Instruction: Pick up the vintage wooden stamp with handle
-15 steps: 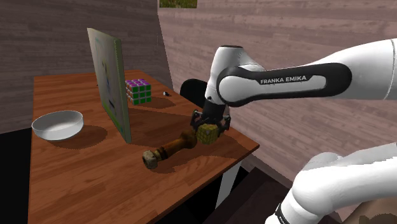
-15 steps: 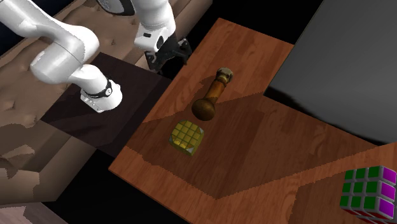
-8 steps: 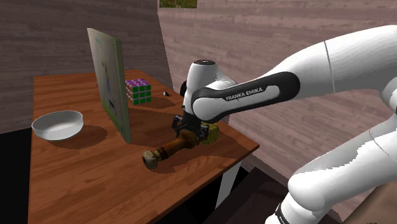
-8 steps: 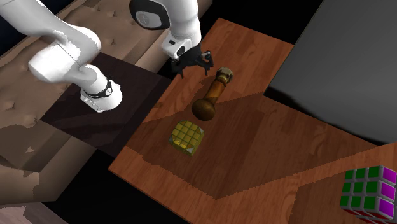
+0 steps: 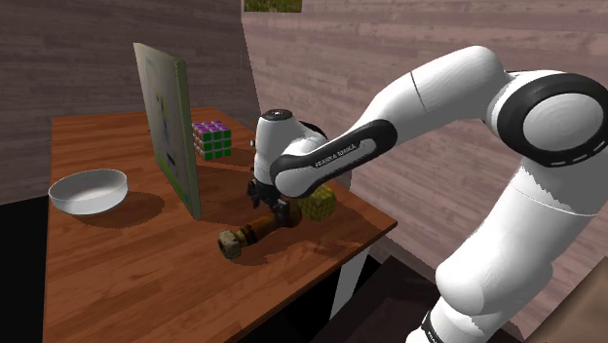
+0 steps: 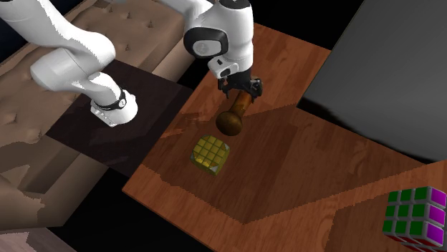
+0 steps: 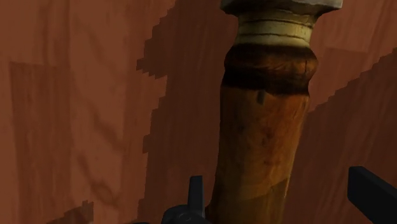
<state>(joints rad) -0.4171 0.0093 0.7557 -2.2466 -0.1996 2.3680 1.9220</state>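
Note:
The wooden stamp (image 5: 255, 232) lies on its side on the brown table (image 5: 127, 263), its pale head (image 5: 231, 244) pointing to the table's front and its round knob (image 6: 231, 123) the other way. My gripper (image 5: 274, 203) hangs low over the handle near the knob end; it is also seen from above (image 6: 242, 87). In the wrist view the orange-brown shaft (image 7: 264, 133) runs up between the two black fingers (image 7: 375, 194). The gripper (image 7: 283, 203) is open, and a gap shows between the shaft and one finger.
A yellow gridded cube (image 5: 317, 204) sits just beside the knob, close to the table's edge. An upright picture board (image 5: 171, 127), a coloured puzzle cube (image 5: 211, 139) and a white bowl (image 5: 90, 190) stand farther back. The table edge (image 6: 154, 154) drops to dark floor.
The arm has swung in from beyond the table's edge and come down over the stamp's handle. The stamp and cube have not moved.

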